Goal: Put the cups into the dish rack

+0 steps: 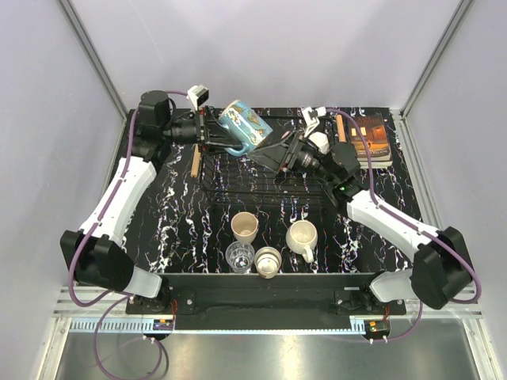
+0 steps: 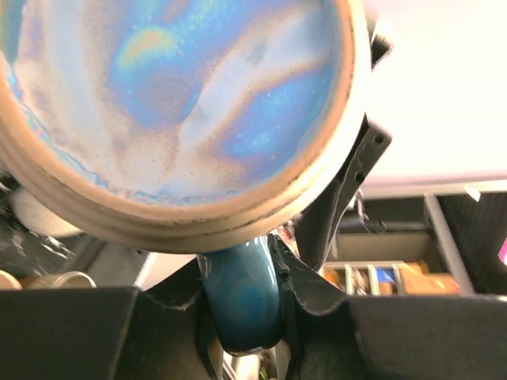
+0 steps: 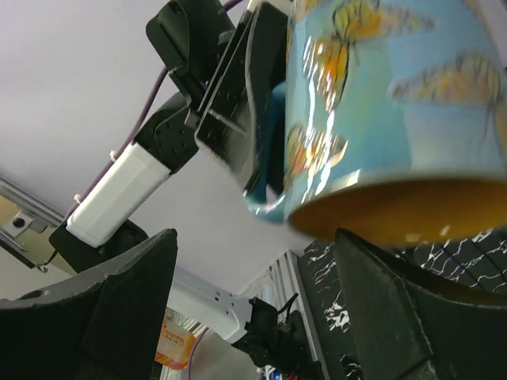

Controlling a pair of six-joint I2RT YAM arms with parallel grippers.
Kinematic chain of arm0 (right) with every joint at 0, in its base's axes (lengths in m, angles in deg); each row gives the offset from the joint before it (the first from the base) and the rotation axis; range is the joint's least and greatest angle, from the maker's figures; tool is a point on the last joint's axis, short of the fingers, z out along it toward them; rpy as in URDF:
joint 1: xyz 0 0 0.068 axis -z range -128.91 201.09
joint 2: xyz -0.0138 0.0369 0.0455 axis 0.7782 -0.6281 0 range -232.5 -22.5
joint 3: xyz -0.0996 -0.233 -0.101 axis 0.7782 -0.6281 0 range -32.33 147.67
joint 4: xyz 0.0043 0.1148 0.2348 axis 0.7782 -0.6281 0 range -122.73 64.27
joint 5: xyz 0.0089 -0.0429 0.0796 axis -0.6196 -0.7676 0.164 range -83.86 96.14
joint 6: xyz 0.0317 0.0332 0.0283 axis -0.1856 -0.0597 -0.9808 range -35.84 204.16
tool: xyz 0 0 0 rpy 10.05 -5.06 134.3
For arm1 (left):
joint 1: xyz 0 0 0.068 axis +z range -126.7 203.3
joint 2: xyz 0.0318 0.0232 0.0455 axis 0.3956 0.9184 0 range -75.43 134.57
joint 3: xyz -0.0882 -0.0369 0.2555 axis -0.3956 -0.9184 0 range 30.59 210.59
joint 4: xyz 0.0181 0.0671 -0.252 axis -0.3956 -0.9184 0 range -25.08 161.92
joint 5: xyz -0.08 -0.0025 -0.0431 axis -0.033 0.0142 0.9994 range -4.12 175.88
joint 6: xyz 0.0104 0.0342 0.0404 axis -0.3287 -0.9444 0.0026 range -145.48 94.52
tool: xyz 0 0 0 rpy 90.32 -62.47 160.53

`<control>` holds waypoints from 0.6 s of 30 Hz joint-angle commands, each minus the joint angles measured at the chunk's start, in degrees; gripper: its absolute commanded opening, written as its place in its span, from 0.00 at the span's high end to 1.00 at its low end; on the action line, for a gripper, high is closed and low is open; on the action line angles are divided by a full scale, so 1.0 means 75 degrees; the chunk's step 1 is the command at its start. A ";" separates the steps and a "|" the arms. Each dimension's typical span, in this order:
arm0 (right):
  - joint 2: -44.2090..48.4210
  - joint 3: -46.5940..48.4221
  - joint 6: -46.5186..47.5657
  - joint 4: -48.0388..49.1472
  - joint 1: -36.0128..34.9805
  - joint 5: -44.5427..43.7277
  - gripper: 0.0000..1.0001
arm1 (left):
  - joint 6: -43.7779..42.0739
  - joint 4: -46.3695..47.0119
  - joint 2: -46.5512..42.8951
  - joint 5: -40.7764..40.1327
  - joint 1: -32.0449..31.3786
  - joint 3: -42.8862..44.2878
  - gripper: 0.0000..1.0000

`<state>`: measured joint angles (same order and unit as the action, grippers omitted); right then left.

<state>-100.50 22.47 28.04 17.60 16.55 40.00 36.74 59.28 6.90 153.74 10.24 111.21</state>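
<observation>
My left gripper (image 1: 212, 134) is shut on the handle (image 2: 242, 297) of the blue mug (image 1: 244, 127), which has butterflies outside and orange inside. It holds the mug tilted above the far left part of the black wire dish rack (image 1: 261, 186). The mug's underside (image 2: 174, 103) fills the left wrist view. My right gripper (image 1: 282, 155) is open and empty just right of the mug. In the right wrist view the mug (image 3: 380, 103) hangs above its fingers (image 3: 119, 301). A cream cup (image 1: 245, 227), a cream mug (image 1: 302, 237), a glass tumbler (image 1: 240, 256) and another cup (image 1: 268, 261) stand near the front.
An orange-brown book (image 1: 372, 138) lies at the far right behind the right arm. The rack's wooden handles show at its left end (image 1: 195, 161) and right end (image 1: 341, 127). A white object (image 1: 318, 142) sits by the right wrist; I cannot tell what it is.
</observation>
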 commanded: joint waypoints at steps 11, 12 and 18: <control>0.0965 0.0063 0.0403 -0.1522 0.0199 0.1754 0.13 | -0.2819 -0.0920 -0.0313 -0.1827 -0.0098 0.1586 1.00; 0.1140 0.0122 0.0648 -0.1953 0.0281 0.1777 0.13 | -0.3310 -0.1403 -0.0278 -0.2061 -0.0168 0.1823 1.00; 0.2968 0.1281 0.2848 -0.4954 0.0575 0.0748 0.02 | -0.7327 -0.4288 0.0062 -0.4530 -0.1269 0.3032 1.00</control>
<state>-88.48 23.35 36.08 -6.57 20.42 49.77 5.59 35.41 8.12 131.29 5.44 126.58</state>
